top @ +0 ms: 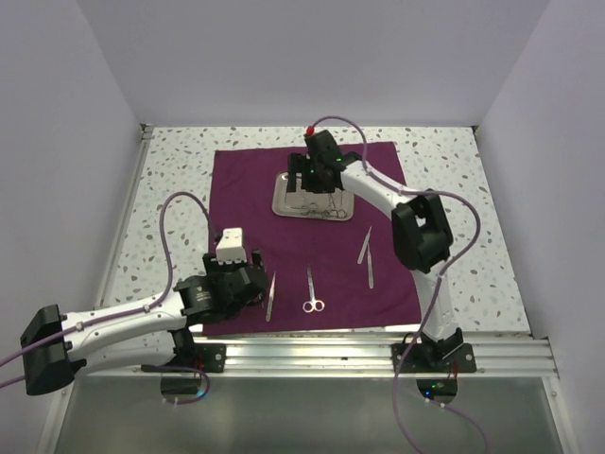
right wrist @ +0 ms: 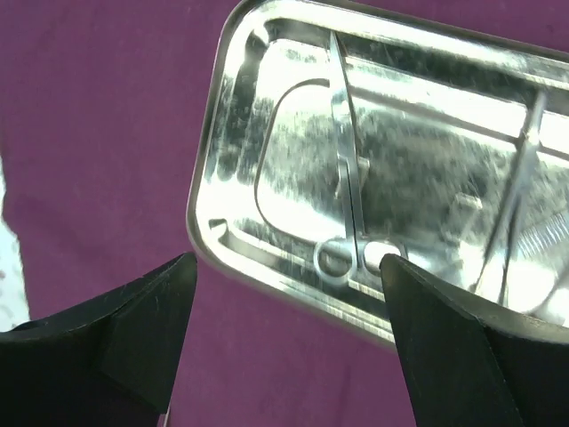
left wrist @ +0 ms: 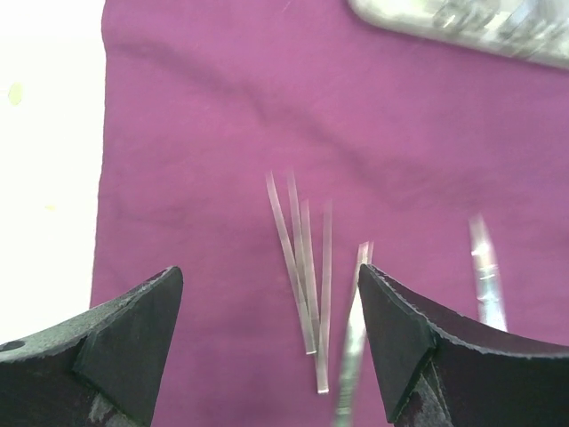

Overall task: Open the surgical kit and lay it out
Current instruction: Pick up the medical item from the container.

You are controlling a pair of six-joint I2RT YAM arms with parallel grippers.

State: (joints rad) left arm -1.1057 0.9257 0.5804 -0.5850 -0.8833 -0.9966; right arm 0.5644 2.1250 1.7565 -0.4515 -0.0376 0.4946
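Over the tray, right gripper [right wrist: 286, 271]: fingers spread wide, nothing between them, hanging above the near rim
Beneath it: ring-handled forceps [right wrist: 348, 178] lie crosswise in the steel tray [right wrist: 206, 178], rings toward the fingers; a second thin instrument [right wrist: 514, 205] sits at the frame's right
Left gripper [left wrist: 269, 277]: also wide open and empty, low over the cloth's lower left; its view is blurred
Cloth wrap [top: 246, 189]: spread flat at the centre of the top view, tray on its upper middle
Laid out: tweezers [top: 270, 297], scissors [top: 311, 294] and more tweezers [top: 366, 255] along the lower part, each apart
Step in hand: likely lifting the forceps from the tray
Doing it well: straddle the shanks just above the rings, descend straight, close gently so the steel does not skate, clear the rim before travelling
Risk: snagging the second instrument or dragging the tray
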